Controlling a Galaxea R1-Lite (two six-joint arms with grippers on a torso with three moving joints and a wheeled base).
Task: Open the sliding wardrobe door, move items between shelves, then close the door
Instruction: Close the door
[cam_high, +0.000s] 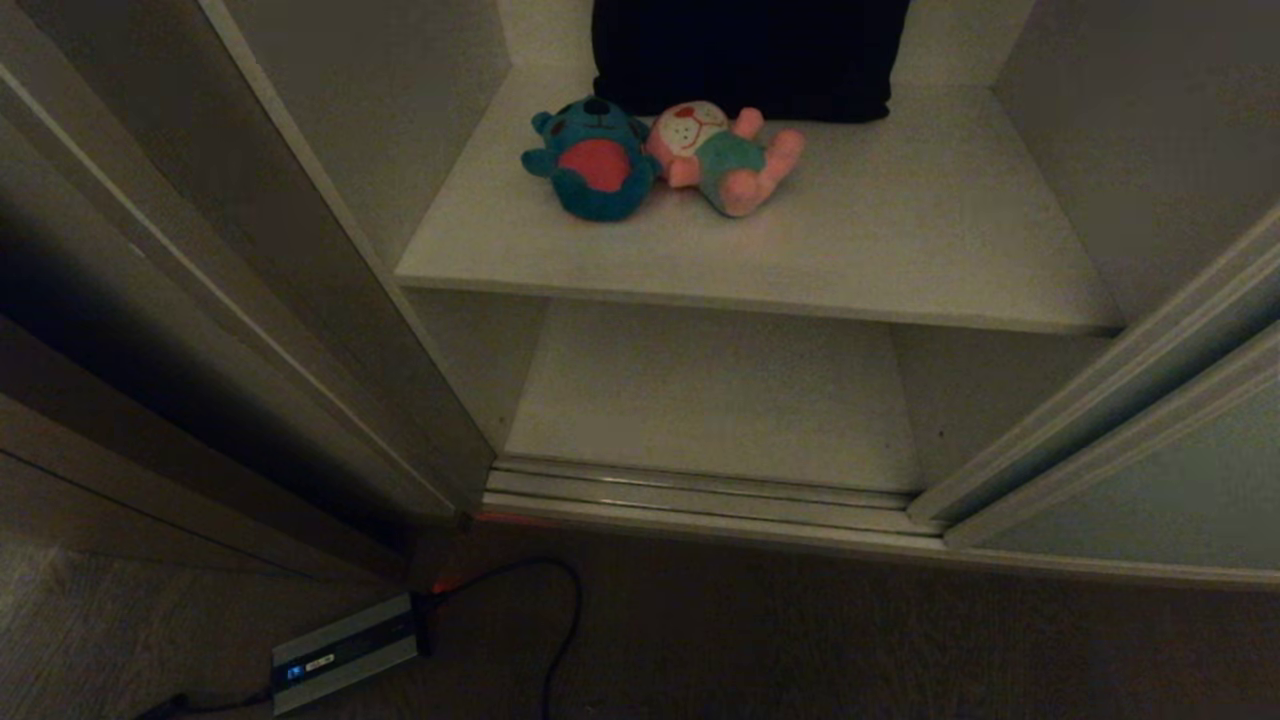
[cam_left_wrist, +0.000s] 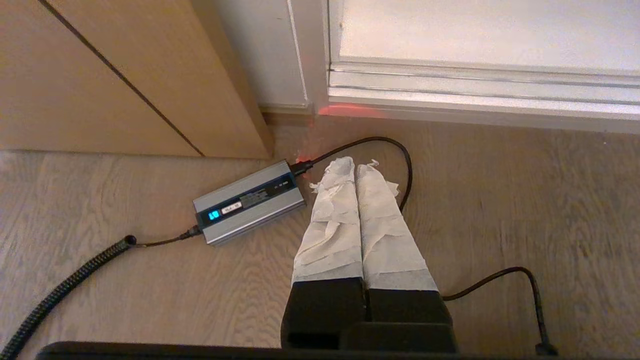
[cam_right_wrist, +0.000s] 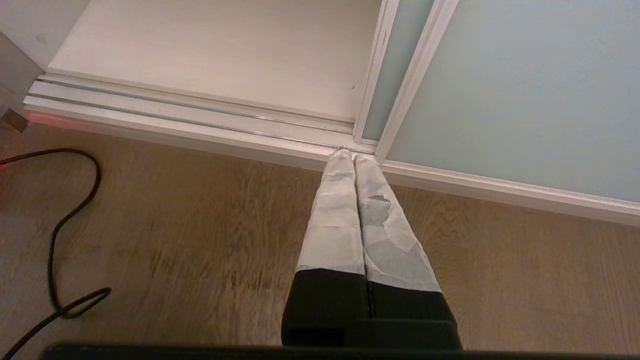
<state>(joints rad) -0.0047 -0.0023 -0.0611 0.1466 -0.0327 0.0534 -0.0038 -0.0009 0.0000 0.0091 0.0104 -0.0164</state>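
The wardrobe stands open. The sliding wardrobe door (cam_high: 1150, 480), a pale grey-green panel with a cream frame, is pushed over to the right (cam_right_wrist: 525, 85). Two items lie side by side on the upper shelf (cam_high: 900, 250): a teal bear (cam_high: 597, 160) in a red shirt and a pink toy (cam_high: 725, 155) in a teal shirt. The lower shelf (cam_high: 710, 400) is bare. Neither arm shows in the head view. My left gripper (cam_left_wrist: 356, 165) hangs shut and empty over the wooden floor. Shut and empty too, my right gripper (cam_right_wrist: 348, 156) hangs near the door track.
A big dark folded cloth (cam_high: 745, 55) lies behind the toys. A grey power adapter (cam_left_wrist: 250, 202) with black cables (cam_left_wrist: 400, 155) lies on the floor at the wardrobe's left corner. A brown wooden panel (cam_left_wrist: 100, 85) stands to the left. The door track (cam_high: 700, 490) runs along the wardrobe's base.
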